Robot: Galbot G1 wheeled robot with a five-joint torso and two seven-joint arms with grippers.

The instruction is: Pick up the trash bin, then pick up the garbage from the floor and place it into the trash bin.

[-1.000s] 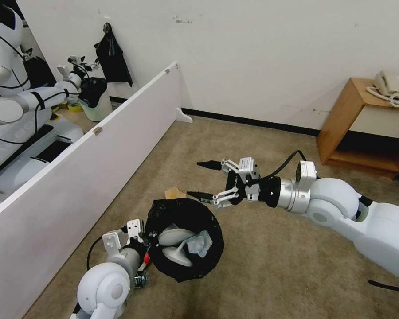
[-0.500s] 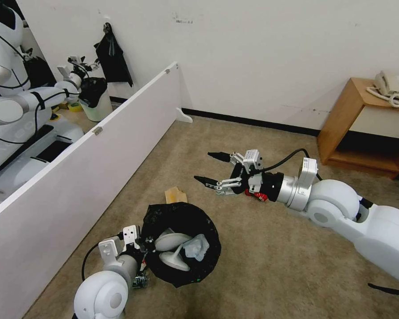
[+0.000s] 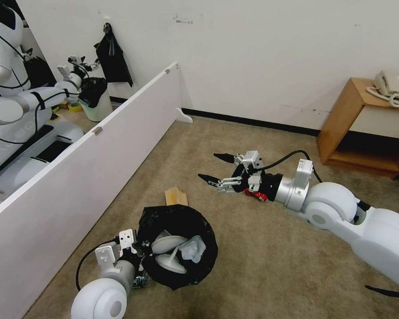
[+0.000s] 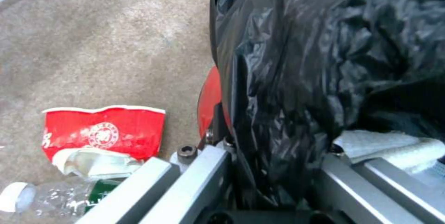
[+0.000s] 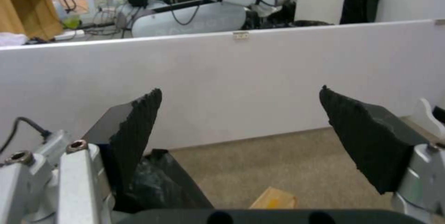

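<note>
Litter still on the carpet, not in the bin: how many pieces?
4 visible: a tan paper bag beyond the bin, a red can under the right arm, and a red paper cup and clear bottle beside the bin. More may be hidden.

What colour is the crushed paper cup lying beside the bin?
Red with a white rim and white emblem; the paper cup shows best in the left wrist view.
</note>
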